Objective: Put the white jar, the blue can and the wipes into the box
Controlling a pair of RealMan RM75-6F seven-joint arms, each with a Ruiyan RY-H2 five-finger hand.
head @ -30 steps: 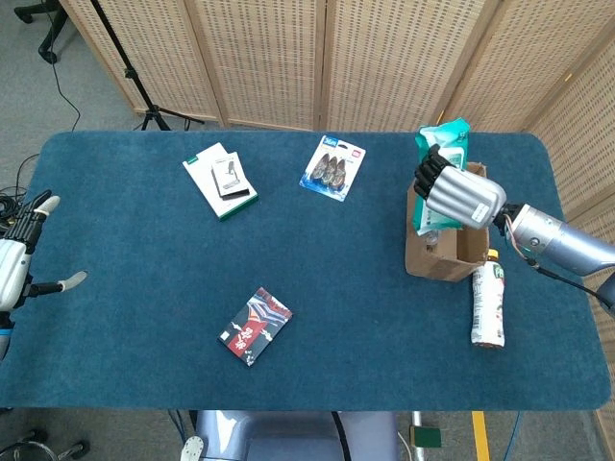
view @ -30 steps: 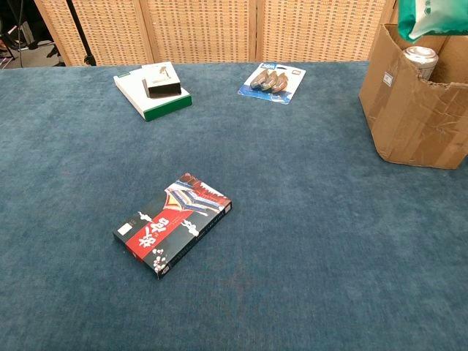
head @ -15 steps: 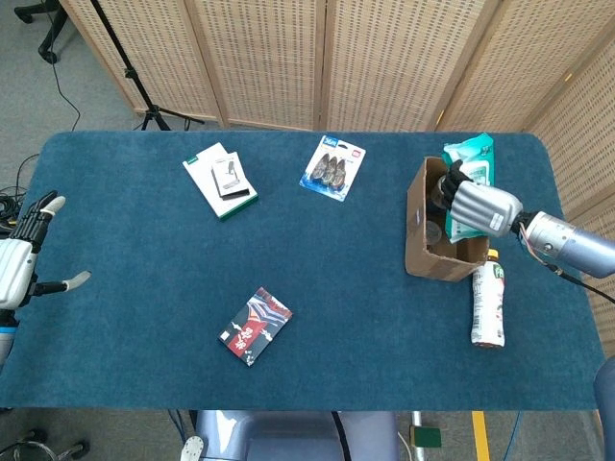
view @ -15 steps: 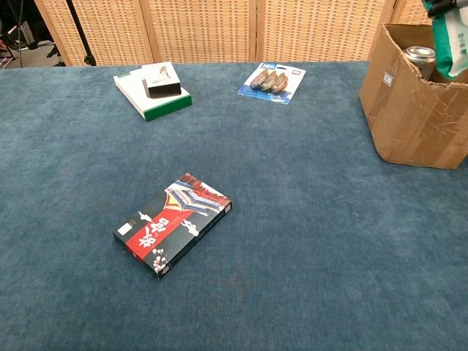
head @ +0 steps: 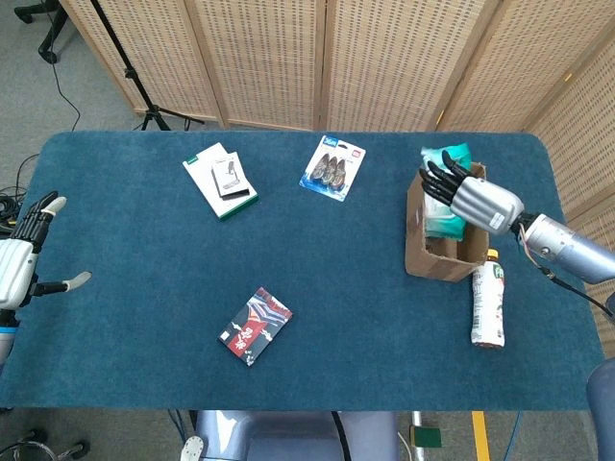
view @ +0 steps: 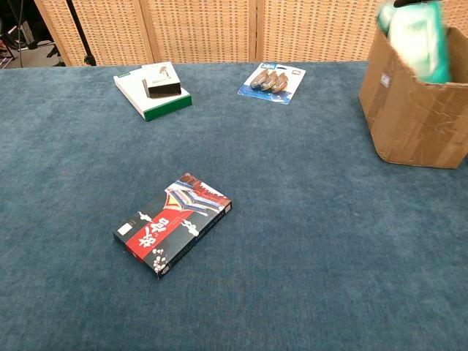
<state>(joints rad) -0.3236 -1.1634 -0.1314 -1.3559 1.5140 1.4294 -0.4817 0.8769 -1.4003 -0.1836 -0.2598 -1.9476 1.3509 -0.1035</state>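
Observation:
The teal wipes pack (head: 444, 225) stands tilted inside the open cardboard box (head: 423, 255) at the table's right; in the chest view the wipes pack (view: 415, 38) is blurred and pokes above the box (view: 417, 117) rim. My right hand (head: 473, 198) hovers over the box, fingers stretched out across the pack's top without gripping it. At the table's left edge, my left hand (head: 19, 261) stays open and empty. The pack hides whatever else lies in the box; I see no blue can or white jar there.
A white bottle with a green label (head: 488, 307) lies beside the box's near right corner. A red-and-black carton (head: 254, 326) lies mid-table, a white-green box (head: 220, 180) far left, a blister pack (head: 333, 167) far centre.
The right hand moved the wipes from above the box's rim down into it and uncurled its fingers from the pack. The pack now covers the can top seen earlier.

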